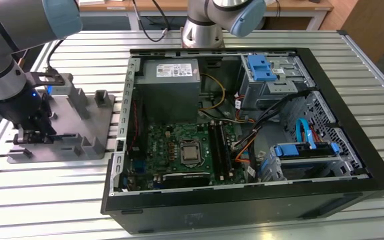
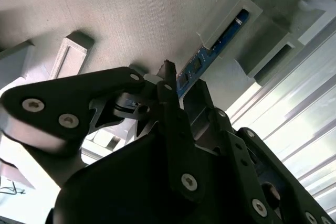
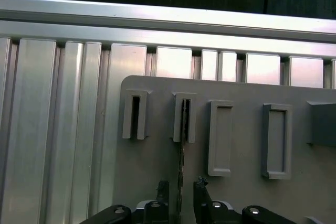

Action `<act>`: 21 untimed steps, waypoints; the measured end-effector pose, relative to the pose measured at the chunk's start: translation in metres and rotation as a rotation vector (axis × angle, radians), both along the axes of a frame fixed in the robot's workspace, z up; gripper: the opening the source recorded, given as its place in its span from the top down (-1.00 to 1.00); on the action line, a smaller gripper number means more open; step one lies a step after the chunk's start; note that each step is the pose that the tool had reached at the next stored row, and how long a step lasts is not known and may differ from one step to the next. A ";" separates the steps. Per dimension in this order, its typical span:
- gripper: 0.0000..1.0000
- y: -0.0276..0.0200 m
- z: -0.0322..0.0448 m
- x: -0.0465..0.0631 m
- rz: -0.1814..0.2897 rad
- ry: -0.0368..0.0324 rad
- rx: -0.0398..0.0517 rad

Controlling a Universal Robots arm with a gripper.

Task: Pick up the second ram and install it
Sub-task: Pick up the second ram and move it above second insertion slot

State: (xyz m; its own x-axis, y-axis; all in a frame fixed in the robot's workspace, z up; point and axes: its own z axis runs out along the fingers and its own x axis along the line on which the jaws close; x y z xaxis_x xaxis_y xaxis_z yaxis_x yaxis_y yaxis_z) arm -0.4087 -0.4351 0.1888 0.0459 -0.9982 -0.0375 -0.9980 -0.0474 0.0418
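Gripper [image 3: 181, 185] was seen over grey tray [image 3: 157, 150], at the exterior view's left of computer case [image 1: 245, 205] | jaws were held apart astride upright second ram [image 3: 181, 163] | nothing was clasped.

This looks like a robotics lab or assembly workshop. An open computer case [image 1: 245, 135] lies on a ribbed aluminium worktop [image 1: 45, 200]. A robot arm's base [image 1: 202, 32] is bolted just behind the case, a grey fixture tray [image 1: 102, 125] sits beside it, and wooden desks [image 1: 299, 6] stand beyond.
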 end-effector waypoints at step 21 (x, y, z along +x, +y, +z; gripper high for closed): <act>0.73 0.0000 -0.0002 0.000 0.000 -0.0002 0.0002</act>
